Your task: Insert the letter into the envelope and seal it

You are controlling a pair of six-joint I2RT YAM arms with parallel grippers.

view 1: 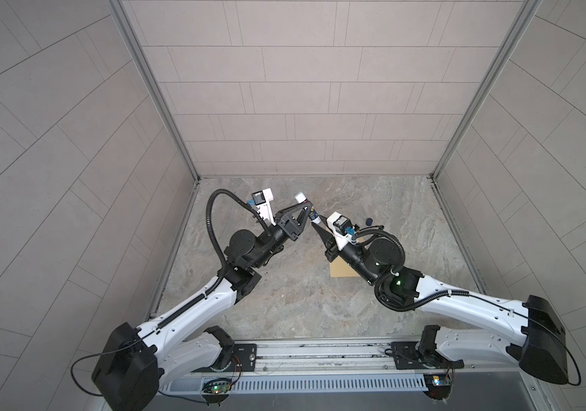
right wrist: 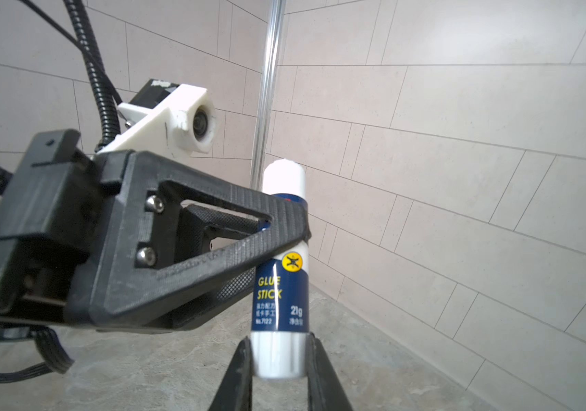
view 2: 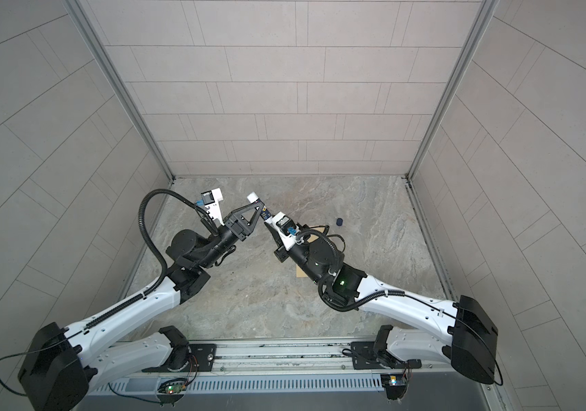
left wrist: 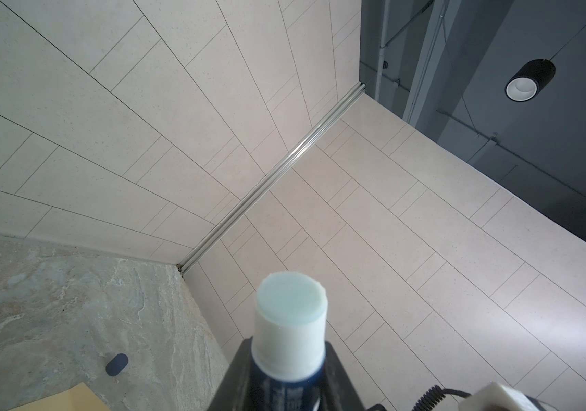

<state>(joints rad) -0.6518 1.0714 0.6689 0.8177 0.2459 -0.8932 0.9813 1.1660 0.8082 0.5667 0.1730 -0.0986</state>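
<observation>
Black jaws of the left gripper (right wrist: 289, 227) are clamped on the upper barrel of a glue stick (right wrist: 280, 295), which is held upright above the table. The right gripper (right wrist: 279, 356) has narrowed onto the same stick from below, with a finger against each side of its white base. We read "GLUE STICK" in yellow on the navy label. The stick is uncapped, and the pale blue-white glue (left wrist: 289, 302) shows at the top of the white collar.

In both top views the two grippers meet over the middle of the table, toward the back. A small dark blue cap (left wrist: 117, 364) lies alone on the surface behind the right wrist. The envelope (view 1: 341, 270), plain tan, lies flat on the table under the right forearm with only part of it showing. We cannot tell what it holds.

We see a grey, marbled, stone-patterned tabletop (view 1: 284, 302). Pale tiled wall panels (view 1: 284, 106) close it in on three sides, joined by aluminium corner posts (view 1: 152, 89). Above the walls, the left wrist view shows a dark ceiling with a black cylindrical lamp (left wrist: 529, 80).
</observation>
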